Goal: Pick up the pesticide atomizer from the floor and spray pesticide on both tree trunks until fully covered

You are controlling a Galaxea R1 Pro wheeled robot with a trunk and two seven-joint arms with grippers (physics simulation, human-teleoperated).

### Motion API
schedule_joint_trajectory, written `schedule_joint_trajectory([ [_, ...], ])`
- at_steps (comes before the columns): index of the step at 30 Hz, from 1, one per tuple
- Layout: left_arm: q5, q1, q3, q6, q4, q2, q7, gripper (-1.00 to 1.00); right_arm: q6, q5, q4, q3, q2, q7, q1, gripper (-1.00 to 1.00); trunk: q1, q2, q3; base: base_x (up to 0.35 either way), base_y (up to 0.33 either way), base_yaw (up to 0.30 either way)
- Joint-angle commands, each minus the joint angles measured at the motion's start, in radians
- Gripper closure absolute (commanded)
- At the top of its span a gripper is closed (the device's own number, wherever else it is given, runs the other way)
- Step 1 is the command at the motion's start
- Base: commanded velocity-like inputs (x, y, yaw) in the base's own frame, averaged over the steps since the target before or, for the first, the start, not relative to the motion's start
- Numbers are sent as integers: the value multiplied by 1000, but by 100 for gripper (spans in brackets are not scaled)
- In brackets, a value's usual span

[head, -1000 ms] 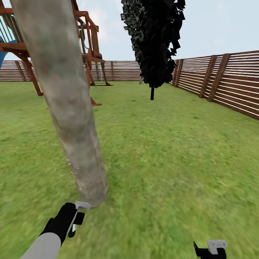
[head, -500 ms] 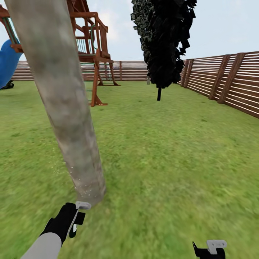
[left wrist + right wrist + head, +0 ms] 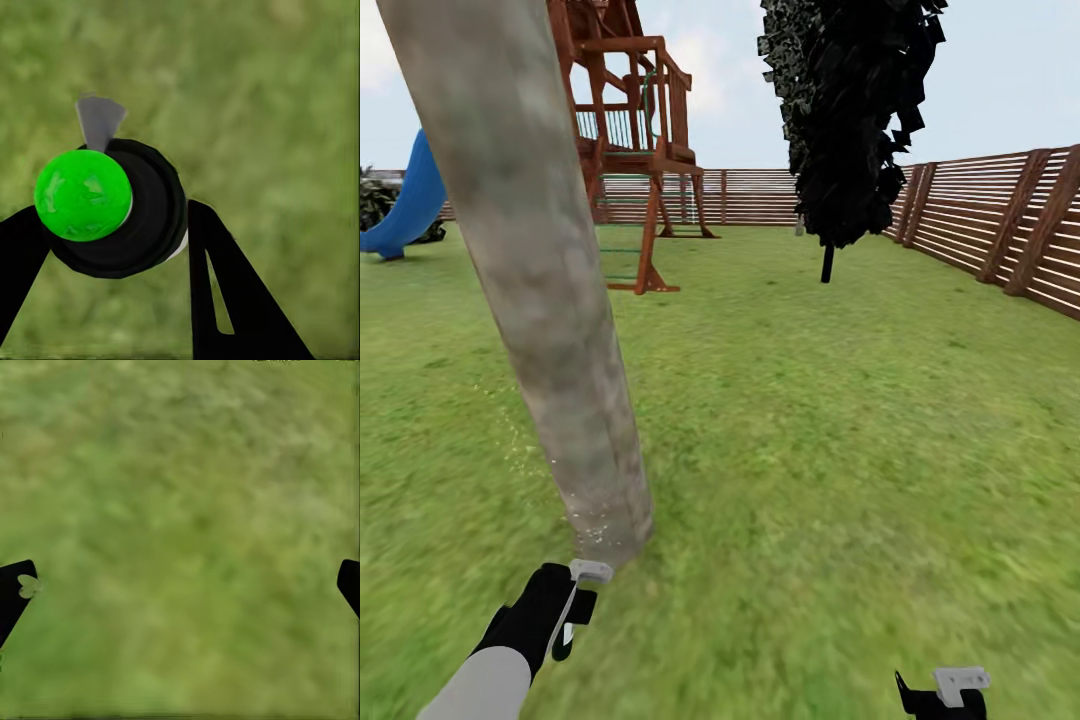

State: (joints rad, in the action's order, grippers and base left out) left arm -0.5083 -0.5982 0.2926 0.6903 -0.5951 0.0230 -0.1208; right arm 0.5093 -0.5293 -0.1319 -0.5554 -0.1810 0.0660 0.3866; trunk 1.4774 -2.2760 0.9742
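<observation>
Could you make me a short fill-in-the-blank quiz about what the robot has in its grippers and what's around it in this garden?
1. The left gripper is shut on the atomizer, whose round top is bright ____.
2. The right gripper is ____, with only grass between its fingertips.
3. White specks dot the tree trunk near its ____.
4. Beside the wooden play tower stands a ____ slide.

Missing words: green; open; base; blue
</observation>
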Motion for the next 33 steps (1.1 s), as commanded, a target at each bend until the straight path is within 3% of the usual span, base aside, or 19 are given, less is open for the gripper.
schedule_joint_trajectory([
  [1,0,0,1,0,0,0,0,100,0,0,0,0,0,0,0,-100,0,0,0,-149,-56,257],
  [6,0,0,6,-56,0,-1,2,100,0,0,0,0,0,0,0,-100,0,0,0,-22,-8,273],
  [12,1,0,5,-67,-19,10,3,100,0,0,0,0,0,0,0,-100,0,0,-3,97,0,258],
  [16,1,0,3,-68,-27,27,0,100,0,0,0,0,0,0,0,-100,0,0,-3,323,0,34],
  [28,1,0,5,-94,-28,24,0,100,0,0,-1,-1,-1,1,0,-100,0,0,-3,66,0,0],
  [30,27,0,5,-186,-28,26,3,100,0,0,0,-1,-2,0,0,-100,0,0,-3,-58,0,0],
  [33,64,0,-2,-208,-28,24,4,100,0,0,1,0,0,0,0,-100,0,0,-3,-287,0,0],
])
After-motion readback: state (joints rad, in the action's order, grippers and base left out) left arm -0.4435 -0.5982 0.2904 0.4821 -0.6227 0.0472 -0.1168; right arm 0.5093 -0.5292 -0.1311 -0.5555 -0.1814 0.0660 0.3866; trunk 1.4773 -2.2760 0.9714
